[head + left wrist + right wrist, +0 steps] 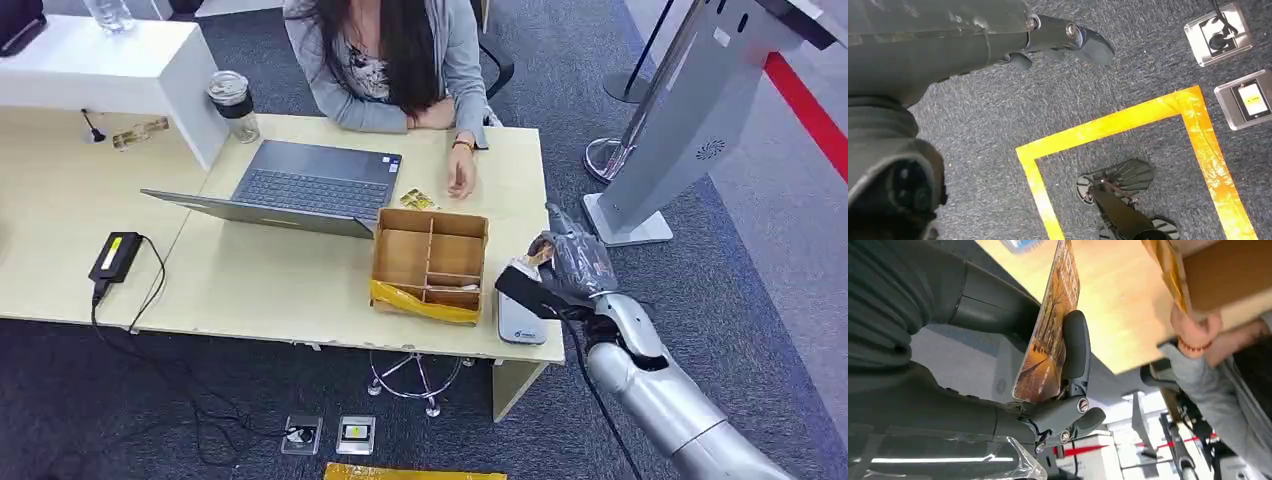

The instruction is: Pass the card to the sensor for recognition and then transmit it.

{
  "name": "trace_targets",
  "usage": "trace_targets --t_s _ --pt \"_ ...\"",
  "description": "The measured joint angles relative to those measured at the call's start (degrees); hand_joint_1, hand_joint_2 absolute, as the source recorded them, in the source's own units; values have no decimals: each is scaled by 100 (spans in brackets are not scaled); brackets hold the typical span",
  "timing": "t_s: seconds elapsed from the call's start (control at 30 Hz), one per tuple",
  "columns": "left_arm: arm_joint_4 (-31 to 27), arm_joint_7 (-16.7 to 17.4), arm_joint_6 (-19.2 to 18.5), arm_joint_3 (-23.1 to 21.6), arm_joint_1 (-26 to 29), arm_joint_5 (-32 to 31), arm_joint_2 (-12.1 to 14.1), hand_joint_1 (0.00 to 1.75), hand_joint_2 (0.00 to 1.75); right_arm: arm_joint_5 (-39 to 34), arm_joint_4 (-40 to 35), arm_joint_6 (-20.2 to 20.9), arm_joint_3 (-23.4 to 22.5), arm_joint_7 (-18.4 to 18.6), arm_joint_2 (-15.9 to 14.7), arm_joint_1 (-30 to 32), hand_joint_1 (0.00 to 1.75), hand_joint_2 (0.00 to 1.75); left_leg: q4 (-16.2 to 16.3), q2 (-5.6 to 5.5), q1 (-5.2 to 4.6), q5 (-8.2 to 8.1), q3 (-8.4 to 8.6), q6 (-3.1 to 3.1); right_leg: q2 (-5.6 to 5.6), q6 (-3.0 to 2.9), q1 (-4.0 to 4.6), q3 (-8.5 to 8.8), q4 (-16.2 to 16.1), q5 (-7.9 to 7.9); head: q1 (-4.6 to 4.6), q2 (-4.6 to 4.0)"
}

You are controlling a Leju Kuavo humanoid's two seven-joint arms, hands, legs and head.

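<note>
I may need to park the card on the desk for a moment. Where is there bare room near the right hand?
The right hand holds the card beside the desk's end. Bare desktop lies left of the cardboard box, in front of the laptop. The strip between box and desk end is crowded by the sensor; behind the box, a person's hand rests.

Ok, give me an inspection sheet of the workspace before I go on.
Surface: beige table.
Job's things: card held upright in the right robot hand; sensor lies at the table corner, beside it.
Clutter: laptop, divided cardboard box, lidded cup.
Robot hands: left robot hand hangs over carpet, holding nothing.
Cables: black cable runs from the adapter to the floor.
Surroundings: seated person, grey kiosk.
</note>
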Motion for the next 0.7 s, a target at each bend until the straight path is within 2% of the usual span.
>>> trace_targets --t_s 0.5,0.7 --pt "0 11 11 0 3 24 2 0 0 -232 125 221 138 -50 -44 174 175 175 0 2 0 0 -1 0 3 0 0 -1 0 0 0 0" --pt "0 15 0 0 2 52 -2 0 0 -1064 520 709 188 -173 -15 84 175 175 0 1 0 0 -2 0 -1 0 0 1 1 0 0 0"
